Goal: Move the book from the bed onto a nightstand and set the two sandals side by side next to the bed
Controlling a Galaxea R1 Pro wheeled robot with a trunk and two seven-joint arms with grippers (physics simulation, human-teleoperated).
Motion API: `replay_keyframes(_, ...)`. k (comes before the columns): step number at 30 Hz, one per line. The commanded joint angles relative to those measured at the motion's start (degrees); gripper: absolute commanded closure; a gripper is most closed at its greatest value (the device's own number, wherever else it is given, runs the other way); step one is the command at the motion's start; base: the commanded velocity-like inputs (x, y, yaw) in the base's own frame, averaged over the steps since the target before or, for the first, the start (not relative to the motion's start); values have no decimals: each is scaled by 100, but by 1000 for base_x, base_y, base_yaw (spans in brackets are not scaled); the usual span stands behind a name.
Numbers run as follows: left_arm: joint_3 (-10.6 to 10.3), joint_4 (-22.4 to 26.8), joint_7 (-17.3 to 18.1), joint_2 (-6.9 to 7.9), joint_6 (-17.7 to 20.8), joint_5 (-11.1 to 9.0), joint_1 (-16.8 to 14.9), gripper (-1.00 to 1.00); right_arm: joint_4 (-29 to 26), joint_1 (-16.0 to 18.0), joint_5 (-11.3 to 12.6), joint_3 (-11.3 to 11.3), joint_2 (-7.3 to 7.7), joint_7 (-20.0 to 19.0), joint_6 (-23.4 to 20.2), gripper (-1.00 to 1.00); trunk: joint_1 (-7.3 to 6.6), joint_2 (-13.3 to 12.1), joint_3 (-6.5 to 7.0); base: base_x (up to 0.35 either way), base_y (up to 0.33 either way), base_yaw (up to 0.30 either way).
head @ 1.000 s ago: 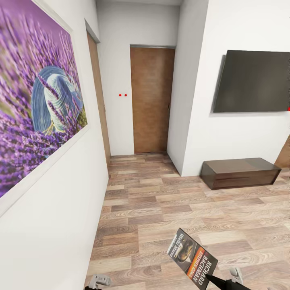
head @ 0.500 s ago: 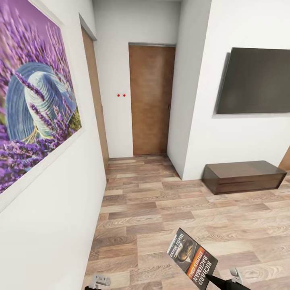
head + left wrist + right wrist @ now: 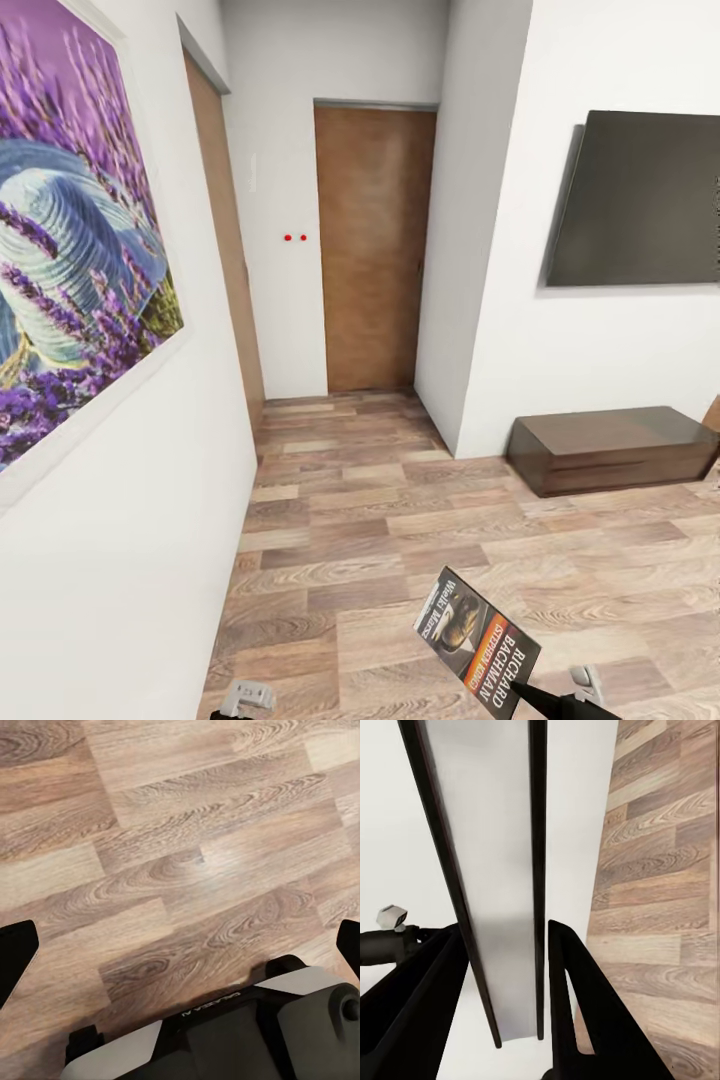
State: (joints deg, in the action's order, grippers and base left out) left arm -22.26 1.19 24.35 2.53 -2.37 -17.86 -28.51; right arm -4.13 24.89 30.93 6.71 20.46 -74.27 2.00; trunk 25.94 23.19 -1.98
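Observation:
The book [image 3: 478, 640], a thick book with a dark cover, an orange band and white "Richard Bachman" lettering, hangs tilted above the wood floor at the lower right of the head view. My right gripper [image 3: 522, 692] is shut on its lower corner. In the right wrist view the book [image 3: 499, 870] appears edge-on between the two black fingers [image 3: 577, 1012]. My left gripper [image 3: 180, 945] is open over bare floor planks, holding nothing. The bed, the nightstand and the sandals are out of view.
A long low dark-brown cabinet [image 3: 610, 448] stands against the right wall under a black TV [image 3: 640, 200]. A brown door [image 3: 372, 250] closes the short corridor ahead. A large lavender painting [image 3: 70, 270] hangs on the close left wall. Wood-plank floor [image 3: 380, 520] stretches ahead.
The whole head view has shifted, so the camera has moved: the painting slid left and the cabinet a little right. The book stays in my right gripper, unchanged.

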Motion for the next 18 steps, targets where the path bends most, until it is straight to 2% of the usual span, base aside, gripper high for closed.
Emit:
replay_keyframes(1,-49,-5,17,2,-23,-42,-5,-100,1,8,45,15,1,-9,23,100,7,13,-13,331,0,-173)
replay_keyframes(18,-48,-5,17,2,-27,-42,-5,-100,5,8,45,15,1,-9,11,100,7,13,-13,331,0,-270)
